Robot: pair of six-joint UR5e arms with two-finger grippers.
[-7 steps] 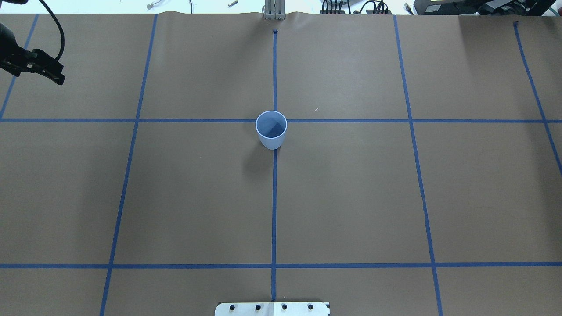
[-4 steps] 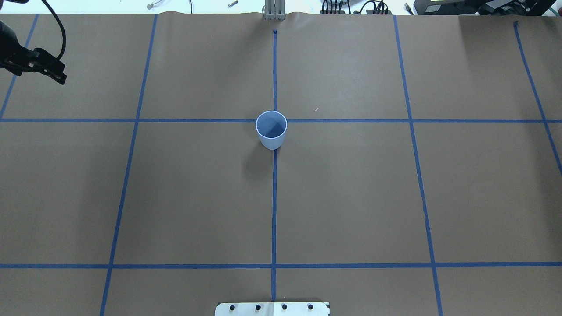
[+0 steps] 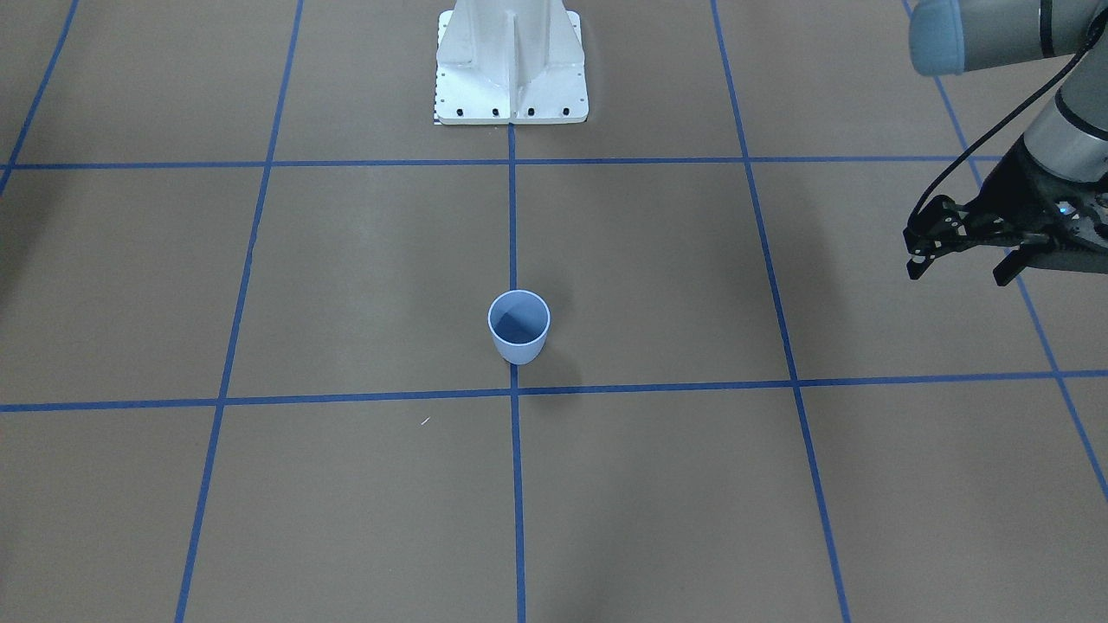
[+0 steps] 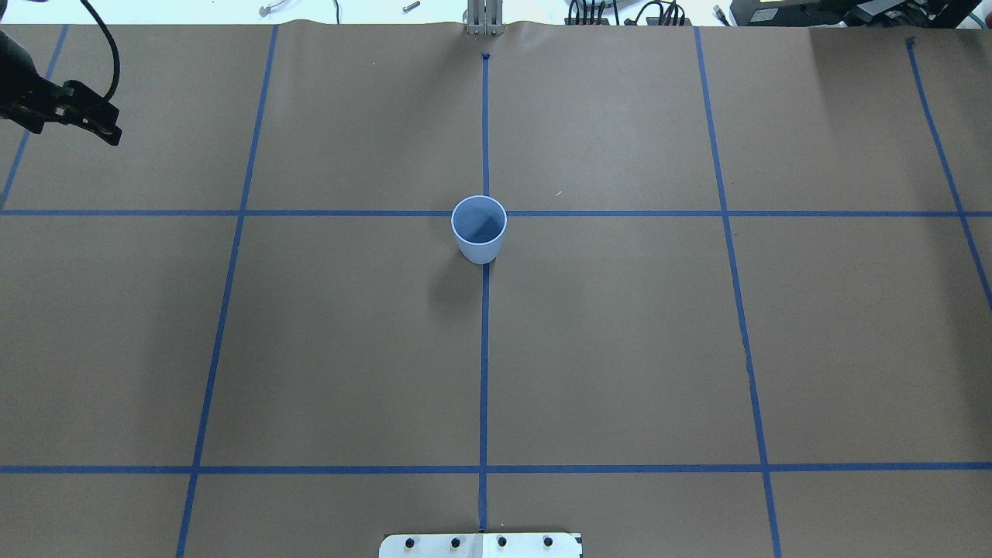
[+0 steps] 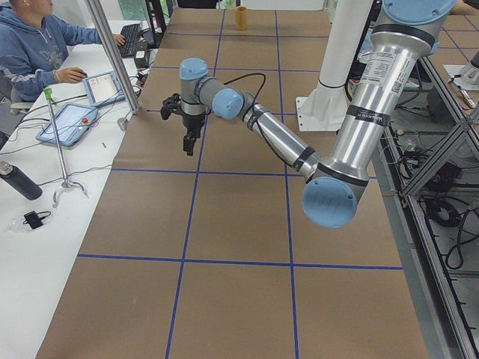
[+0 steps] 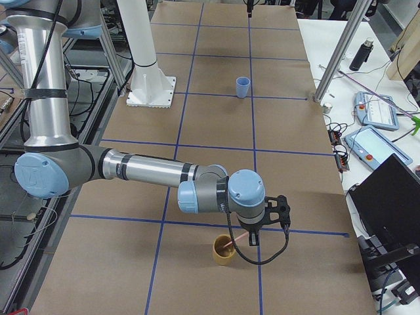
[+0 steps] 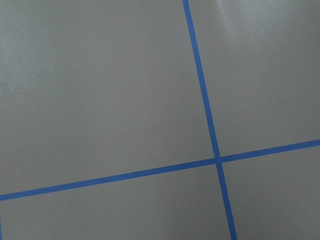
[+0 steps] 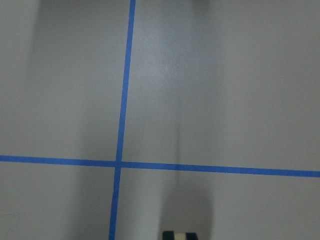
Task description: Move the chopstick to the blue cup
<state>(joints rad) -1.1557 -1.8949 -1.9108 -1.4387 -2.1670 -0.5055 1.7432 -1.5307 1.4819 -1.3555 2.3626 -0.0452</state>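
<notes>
Table (image 4: 620,349): brown paper cover, marked into big squares by blue tape lines (image 4: 485,372).
Chopstick (image 6: 232,241): seen only in the right-side view, lower middle of the frame. It is a thin pink stick leaning in a tan cup (image 6: 224,251), with its top end up at the right gripper's fingers.
Right gripper (image 6: 253,237): points down just beside the tan cup's rim, right at the stick's top end. It is too small here to tell whether the fingers are closed on the stick or apart.
Blue cup (image 4: 479,230): upright at the centre of the overhead frame, standing on a tape line just beside a crossing. In the right-side view it sits upper middle, well apart from the stick and the right gripper.
Right arm (image 6: 151,172): elbow at the left of the right-side frame, forearm running level and low across to the right, wrist bent down over the tan cup.
Left gripper (image 3: 956,272): at the right edge of the front frame, fingers spread wide with nothing between them, well apart from the blue cup.
Left arm (image 5: 273,134): elbow low in the middle of the left-side frame, forearm stretched to the upper left, gripper hanging fingers-down above the paper.
</notes>
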